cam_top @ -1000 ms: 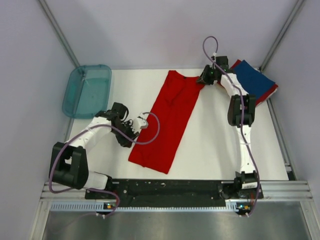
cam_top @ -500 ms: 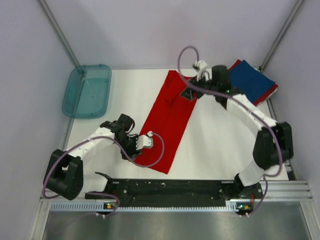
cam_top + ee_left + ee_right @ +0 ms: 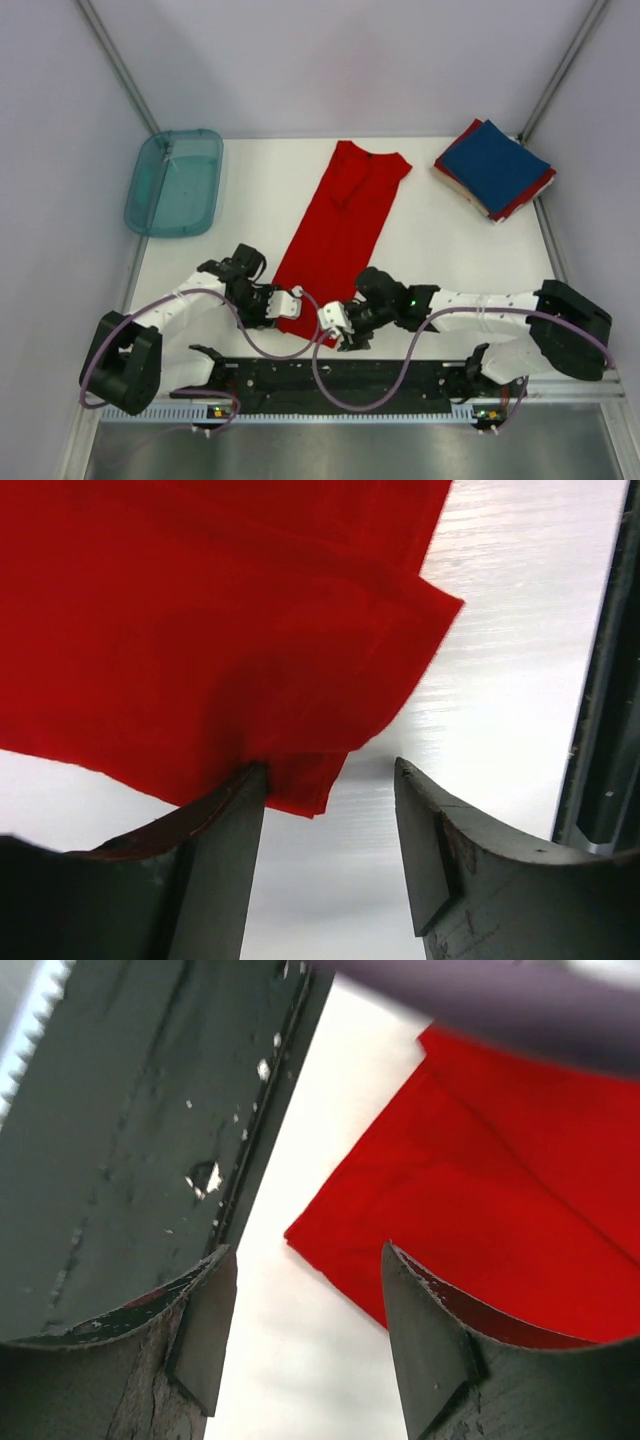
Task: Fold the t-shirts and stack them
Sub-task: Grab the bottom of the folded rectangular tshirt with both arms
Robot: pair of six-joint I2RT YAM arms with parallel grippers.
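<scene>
A bright red t-shirt (image 3: 340, 225), folded into a long strip, lies slanted on the white table, collar at the back and hem near the front. My left gripper (image 3: 291, 305) is open at the hem's near left corner. In the left wrist view (image 3: 330, 780) its left finger (image 3: 215, 850) touches the red cloth (image 3: 220, 630). My right gripper (image 3: 336, 325) is open at the hem's near right corner. The red corner (image 3: 480, 1210) lies just ahead of its jaws (image 3: 305, 1260). A folded navy t-shirt (image 3: 497, 165) tops a red one at the back right.
A translucent teal tray (image 3: 175, 180) stands at the back left. The black base rail (image 3: 340, 375) runs along the table's front edge, close to both grippers; it also shows in the right wrist view (image 3: 120, 1110). Grey walls close in the table.
My right arm has swung from the shirt's collar end at the back to the hem's near right corner. My left gripper has moved nearer, to the hem's left corner.
</scene>
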